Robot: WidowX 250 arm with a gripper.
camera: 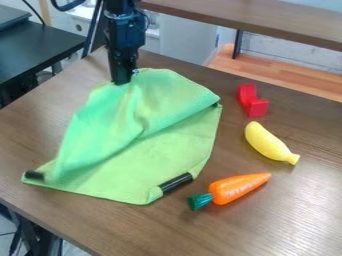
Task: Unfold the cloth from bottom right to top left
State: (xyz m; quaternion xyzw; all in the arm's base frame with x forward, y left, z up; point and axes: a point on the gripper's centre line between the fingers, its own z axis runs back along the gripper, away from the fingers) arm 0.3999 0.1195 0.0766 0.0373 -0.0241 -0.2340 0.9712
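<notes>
"Brown table (304, 215) under the jaws, reaching well out in front of them in the camera view. Past them on the left stands a black table (43, 52); up and to their right runs a shelf (267, 22)."

"And the gripper (122, 80)?"

"It hangs down from the top edge, its tip right at the upper part of the cloth (167, 155). Spread, pressed together or pinching the fabric? Pinching the fabric."

"How does the cloth lie?"

"Green, mostly below the jaws and to their right. One layer lies partly folded over another, with a slanting edge and soft creases. Two black pieces show on the near part: one below and left of the jaws, the other below and right."

"Anything beside it?"

"Right of the jaws, a red block (249, 102). Lower on that side, a banana (268, 143). Lower again, a carrot (235, 188), its green end near the cloth."
</notes>
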